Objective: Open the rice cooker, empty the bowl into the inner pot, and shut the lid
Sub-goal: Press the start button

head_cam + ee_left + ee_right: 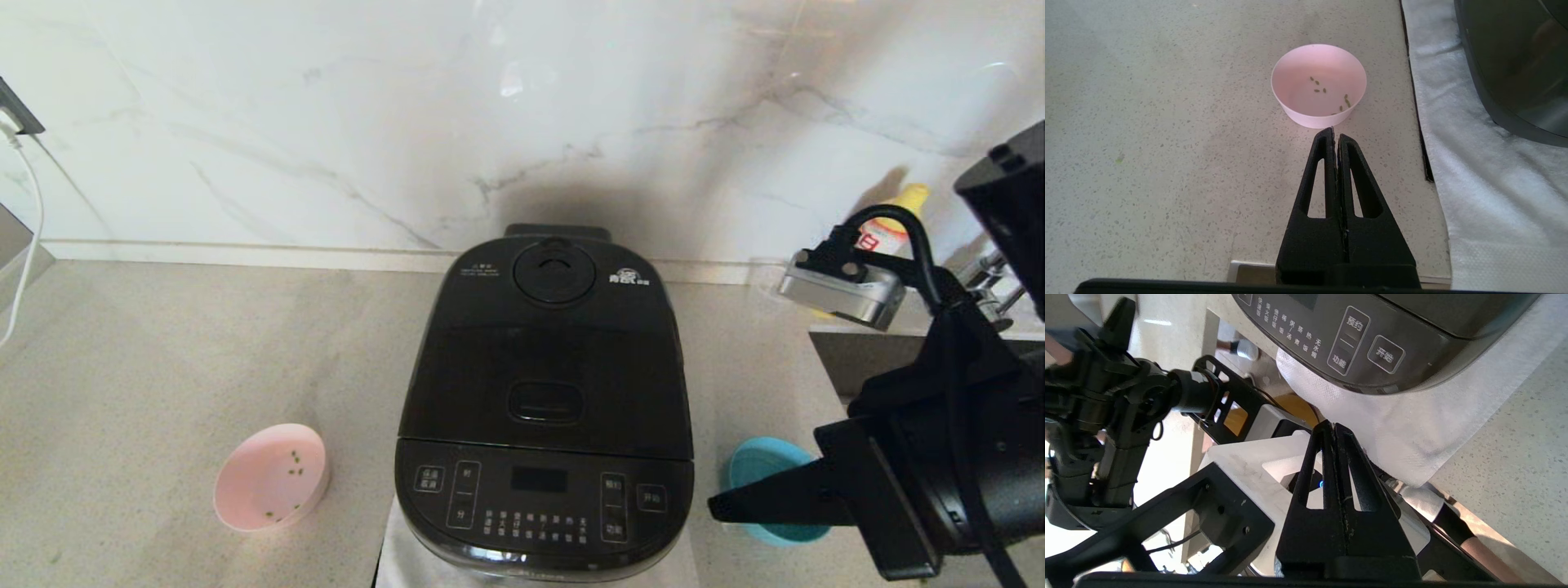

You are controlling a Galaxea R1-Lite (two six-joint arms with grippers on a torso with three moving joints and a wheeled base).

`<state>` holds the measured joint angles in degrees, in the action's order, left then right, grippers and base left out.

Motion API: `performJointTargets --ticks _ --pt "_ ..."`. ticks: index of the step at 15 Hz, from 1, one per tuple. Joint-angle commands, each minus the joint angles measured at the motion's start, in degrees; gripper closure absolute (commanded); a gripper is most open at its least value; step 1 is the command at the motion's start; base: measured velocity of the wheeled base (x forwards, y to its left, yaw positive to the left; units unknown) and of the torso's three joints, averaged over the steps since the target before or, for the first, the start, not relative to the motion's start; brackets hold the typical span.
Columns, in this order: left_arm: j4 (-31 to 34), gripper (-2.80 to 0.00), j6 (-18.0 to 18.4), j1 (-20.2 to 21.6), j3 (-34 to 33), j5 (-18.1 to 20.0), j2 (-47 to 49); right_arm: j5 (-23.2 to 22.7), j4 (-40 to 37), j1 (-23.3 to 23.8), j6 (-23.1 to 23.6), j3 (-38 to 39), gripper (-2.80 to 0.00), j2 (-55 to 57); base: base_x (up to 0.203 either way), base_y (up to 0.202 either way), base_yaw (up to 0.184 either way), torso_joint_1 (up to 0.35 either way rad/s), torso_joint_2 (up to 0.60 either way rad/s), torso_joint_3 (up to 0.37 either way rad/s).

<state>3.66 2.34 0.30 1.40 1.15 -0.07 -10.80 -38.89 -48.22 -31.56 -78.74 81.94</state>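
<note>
The black rice cooker stands mid-counter with its lid down, so the inner pot is hidden. To its left sits a pink bowl holding a few green bits. A blue bowl on its right is partly covered by my right gripper, which is shut and empty, pointing at the cooker's front right corner. In the right wrist view that gripper sits below the button panel. My left gripper is shut and empty, just short of the pink bowl. It is outside the head view.
A white cloth lies under the cooker and hangs over the counter's front edge. A yellow-capped bottle and a tap stand at the back right. A white cable hangs at the far left. The marble wall is close behind the cooker.
</note>
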Motion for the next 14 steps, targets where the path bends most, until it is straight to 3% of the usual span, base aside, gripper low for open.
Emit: performJointTargets --ticks 1,6,14 --pt "0.03 0.00 0.03 0.05 0.00 0.00 0.07 0.61 -0.17 -1.39 -0.25 0.05 0.00 2.22 0.000 0.000 0.000 0.000 0.00 0.000" --pt "0.03 0.00 0.03 0.05 0.00 0.00 0.07 1.13 0.13 -2.82 -2.68 -0.32 0.00 4.73 0.000 0.000 0.000 0.000 0.00 0.000" --pt "0.03 0.00 0.03 0.05 0.00 0.00 0.07 1.19 -0.03 -2.93 -2.89 -3.15 0.00 7.02 0.000 0.000 0.000 0.000 0.00 0.000"
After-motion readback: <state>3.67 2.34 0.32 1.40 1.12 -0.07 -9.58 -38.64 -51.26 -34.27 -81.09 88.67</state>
